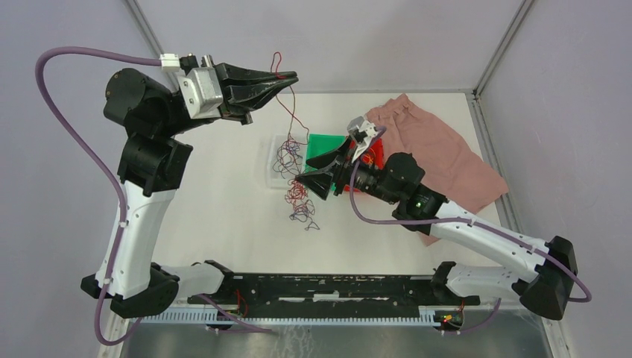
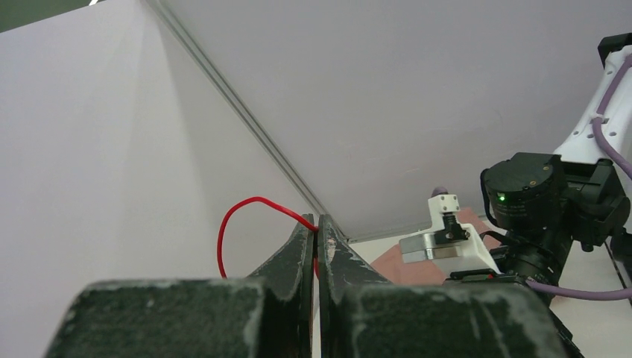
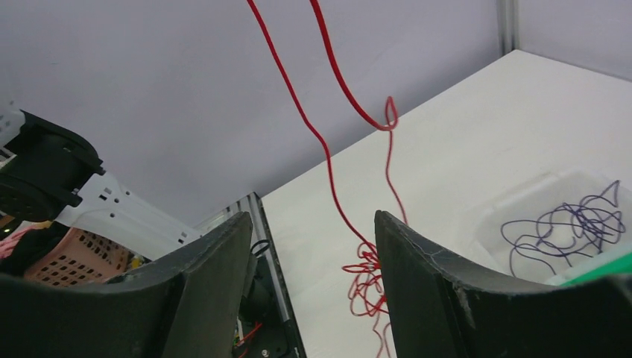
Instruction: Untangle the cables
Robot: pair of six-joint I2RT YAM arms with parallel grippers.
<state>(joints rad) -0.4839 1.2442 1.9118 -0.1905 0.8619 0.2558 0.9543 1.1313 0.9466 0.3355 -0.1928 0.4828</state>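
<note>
My left gripper (image 1: 293, 77) is raised high at the back and shut on a thin red cable (image 1: 289, 112); the pinch shows in the left wrist view (image 2: 317, 228), with a red loop (image 2: 223, 239) standing out to the left. The red cable hangs down to a red and purple tangle (image 1: 299, 200) on the table. More purple cables (image 1: 286, 159) lie in a clear tray (image 1: 273, 171). My right gripper (image 1: 305, 180) is well above the table by the hanging cable, open and empty. In the right wrist view (image 3: 313, 221) the red strands (image 3: 328, 160) pass between its fingers without touching.
A green block (image 1: 326, 145) and a red basket (image 1: 375, 154) sit behind my right gripper. A pink cloth (image 1: 440, 149) lies at the back right. The purple cables (image 3: 570, 224) in the clear tray (image 3: 522, 198) show left of my right gripper.
</note>
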